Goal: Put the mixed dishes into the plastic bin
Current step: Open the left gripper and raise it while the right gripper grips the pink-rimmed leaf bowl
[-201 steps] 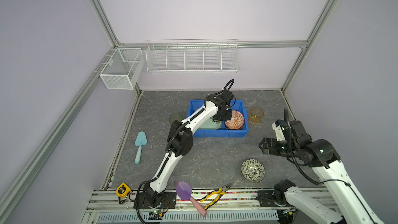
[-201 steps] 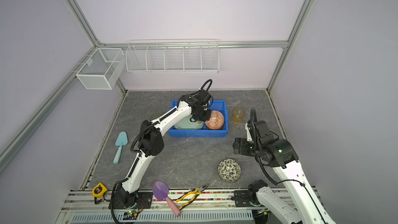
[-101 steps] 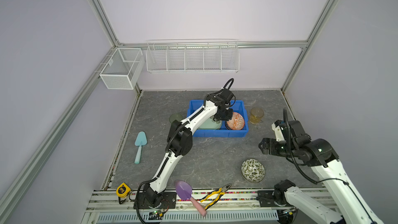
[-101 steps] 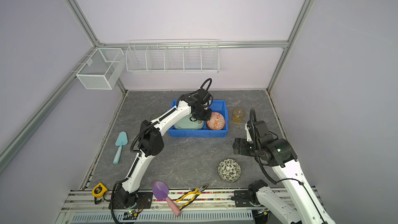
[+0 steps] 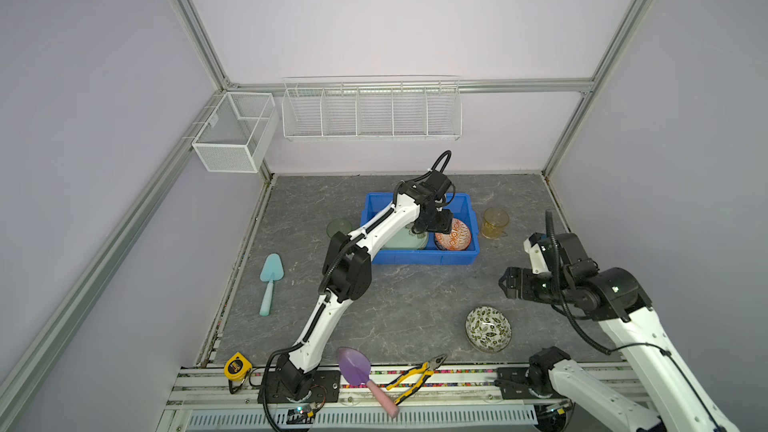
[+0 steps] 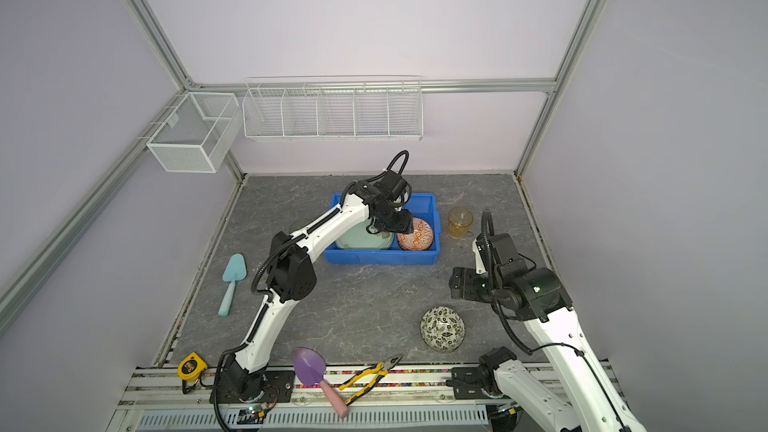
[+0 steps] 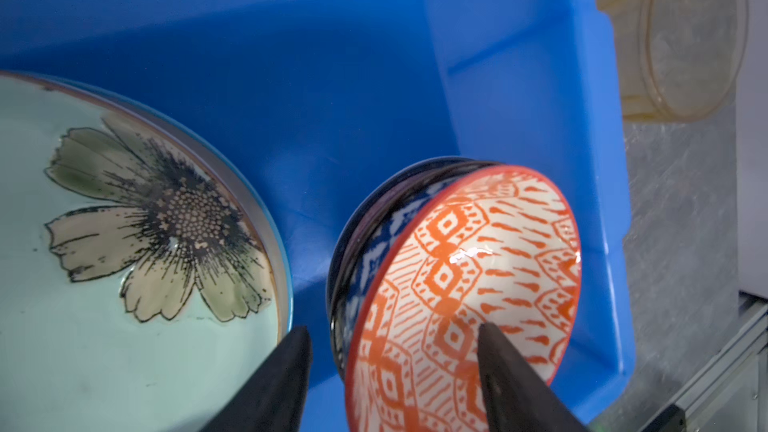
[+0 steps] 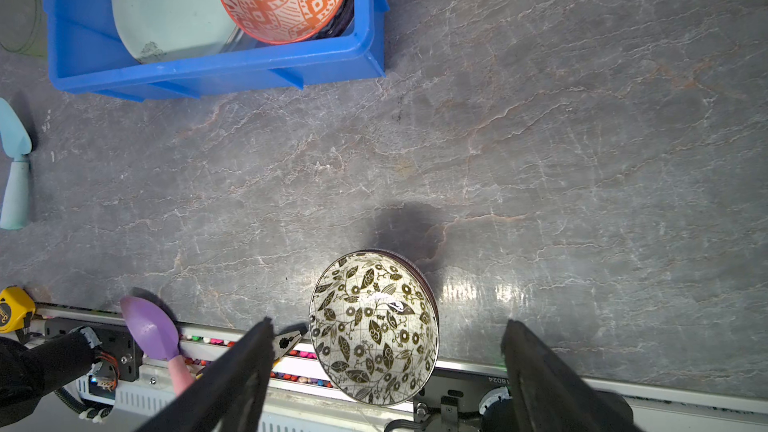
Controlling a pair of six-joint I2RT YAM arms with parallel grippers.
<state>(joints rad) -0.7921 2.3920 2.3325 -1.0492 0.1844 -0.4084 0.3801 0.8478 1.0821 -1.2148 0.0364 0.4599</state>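
My left gripper (image 7: 395, 328), jaws apart, straddles the tilted orange-patterned bowl (image 7: 478, 251) in the blue bin (image 7: 332, 97), right end — my right gripper (image 8: 388, 321), spread wide, hovers near the leaf bowl (image 8: 370, 338).

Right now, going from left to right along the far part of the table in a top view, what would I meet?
green tumbler → blue bin, holding the flower plate, then the orange bowl → amber tumbler
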